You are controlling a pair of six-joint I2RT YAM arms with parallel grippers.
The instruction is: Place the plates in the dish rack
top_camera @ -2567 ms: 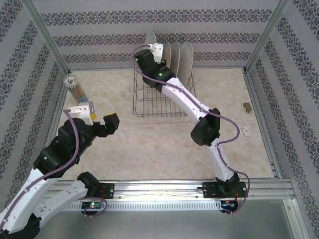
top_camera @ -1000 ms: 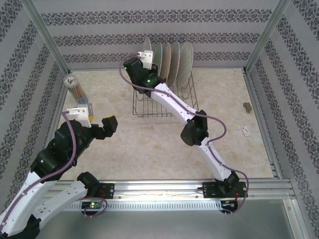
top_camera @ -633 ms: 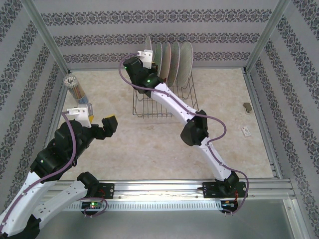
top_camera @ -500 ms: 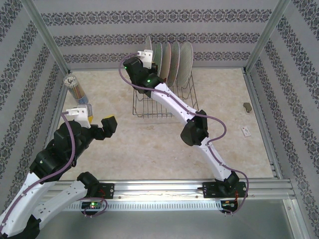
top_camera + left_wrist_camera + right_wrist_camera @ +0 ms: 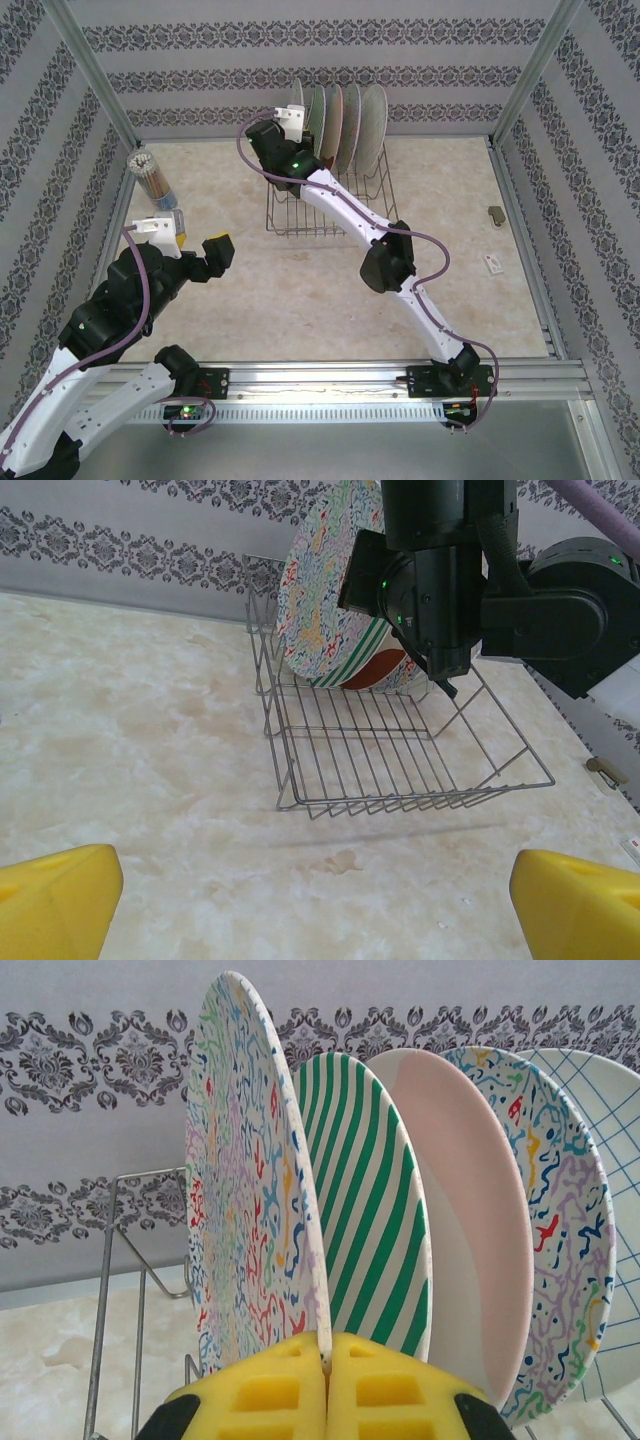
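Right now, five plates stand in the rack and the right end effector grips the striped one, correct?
No: the right wrist view shows the right end effector gripping the outer floral plate, not the striped plate. The rest holds.

Five plates (image 5: 260,1210) at the right claw (image 5: 327,1360): two floral, one striped, one pink, one checked; one rack (image 5: 400,801); one cup (image 5: 152,175).

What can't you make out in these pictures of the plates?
- Right wrist view: the shut right gripper covers the front floral plate at the rim where it grips it; the picture's right edge cuts off the checked plate.
- Left wrist view: the right arm hides nearly all of the striped plate.
- Top view: a brown thing and a white thing at far right are too small to name.
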